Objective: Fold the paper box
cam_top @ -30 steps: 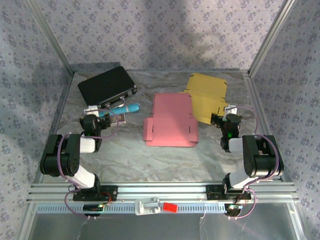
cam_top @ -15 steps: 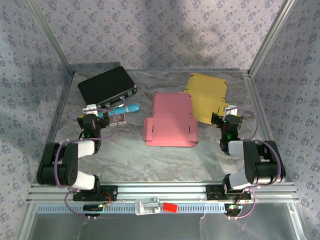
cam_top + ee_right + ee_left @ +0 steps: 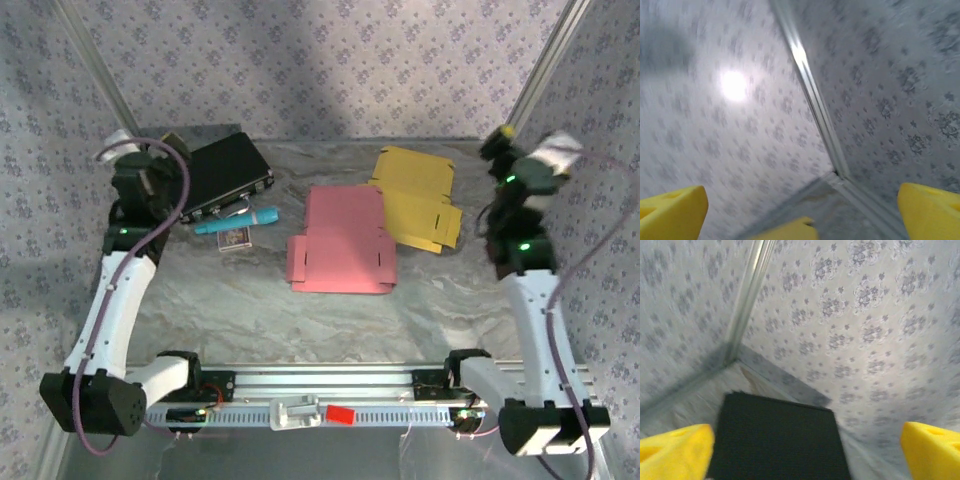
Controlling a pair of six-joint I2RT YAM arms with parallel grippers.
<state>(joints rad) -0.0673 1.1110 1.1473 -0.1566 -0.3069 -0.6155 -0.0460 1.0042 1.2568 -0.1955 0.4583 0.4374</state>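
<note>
We can read no words or numbers anywhere; the print on the small card [image 3: 234, 239] is too blurred.

grey walls [image 3: 340, 60] with a small floral print close in the table on three sides, met at the corners by slim aluminium posts [image 3: 100, 70]. the tabletop [image 3: 300, 320] is pale marbled grey (faintly glossy), edged in front by a metal rail [image 3: 330, 380]. a soft glare [image 3: 733, 84] sits on one wall.

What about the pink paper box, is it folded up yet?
No, the pink paper box lies flat on the table with its flaps spread out.
</note>
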